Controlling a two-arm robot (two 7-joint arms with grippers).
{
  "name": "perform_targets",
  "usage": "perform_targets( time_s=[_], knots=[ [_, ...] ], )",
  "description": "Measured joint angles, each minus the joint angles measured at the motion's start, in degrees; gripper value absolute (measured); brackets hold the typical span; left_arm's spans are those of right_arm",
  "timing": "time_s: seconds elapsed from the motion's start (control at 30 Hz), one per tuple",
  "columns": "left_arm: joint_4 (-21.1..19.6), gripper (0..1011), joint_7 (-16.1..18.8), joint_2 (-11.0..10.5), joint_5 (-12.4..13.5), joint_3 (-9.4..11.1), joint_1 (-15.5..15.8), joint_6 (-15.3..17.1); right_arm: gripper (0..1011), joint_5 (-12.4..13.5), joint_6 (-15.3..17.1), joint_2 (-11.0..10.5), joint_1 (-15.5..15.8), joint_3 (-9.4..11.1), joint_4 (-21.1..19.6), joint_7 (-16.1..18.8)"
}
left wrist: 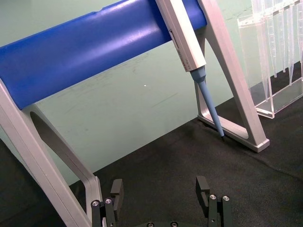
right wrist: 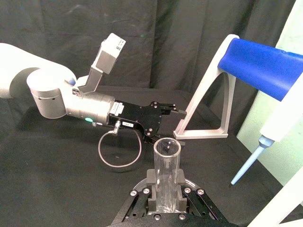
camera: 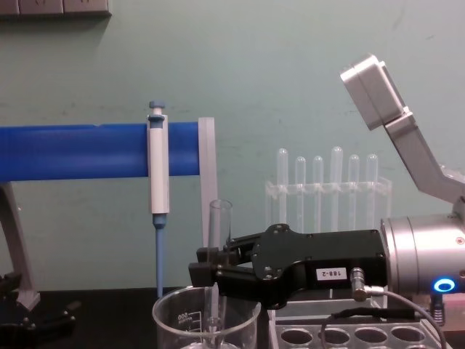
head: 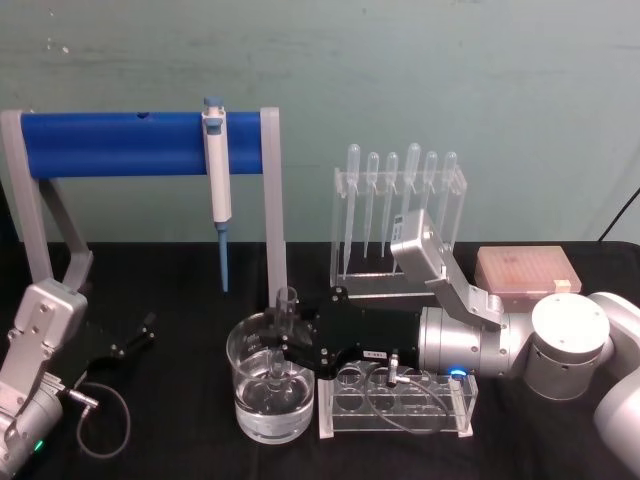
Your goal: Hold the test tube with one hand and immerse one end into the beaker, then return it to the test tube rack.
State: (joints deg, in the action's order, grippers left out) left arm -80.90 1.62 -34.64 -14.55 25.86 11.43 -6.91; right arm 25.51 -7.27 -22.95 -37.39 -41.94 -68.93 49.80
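Our right hand (camera: 208,270) gripped the test tube (camera: 220,225) upright, its rounded end dipped inside the beaker (head: 240,352). We judged it best to lift straight up clear of the rim, keeping the grip firm, before crossing to the rack (head: 330,425) just beside. Our left hand (head: 135,336) lay parked with its fingers spread wide.

Black right gripper (camera: 207,267) with white numbered label (camera: 330,274), silver screws (camera: 263,271), silver cylindrical wrist (camera: 421,251), blue light ring (camera: 445,285), grey cable (camera: 378,311); left gripper (left wrist: 159,184) alike, green-lit.
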Motion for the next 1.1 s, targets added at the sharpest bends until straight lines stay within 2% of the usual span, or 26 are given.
perform_targets(
  time_s=[0.43,0.87,1.1],
  knots=[
    [0.0,1000,0.0,0.0,0.0,0.0,0.0,0.0,225,-0.21,-0.43,0.03,-0.59,0.31,-0.52,1.07],
    [0.0,1000,0.0,0.0,0.0,0.0,0.0,0.0,226,-0.68,2.5,-1.21,-2.1,0.38,-4.92,0.53],
    [0.0,1000,0.0,0.0,0.0,0.0,0.0,0.0,226,-0.1,4.22,-2.1,-2.85,0.67,-7.3,0.21]
  ],
)
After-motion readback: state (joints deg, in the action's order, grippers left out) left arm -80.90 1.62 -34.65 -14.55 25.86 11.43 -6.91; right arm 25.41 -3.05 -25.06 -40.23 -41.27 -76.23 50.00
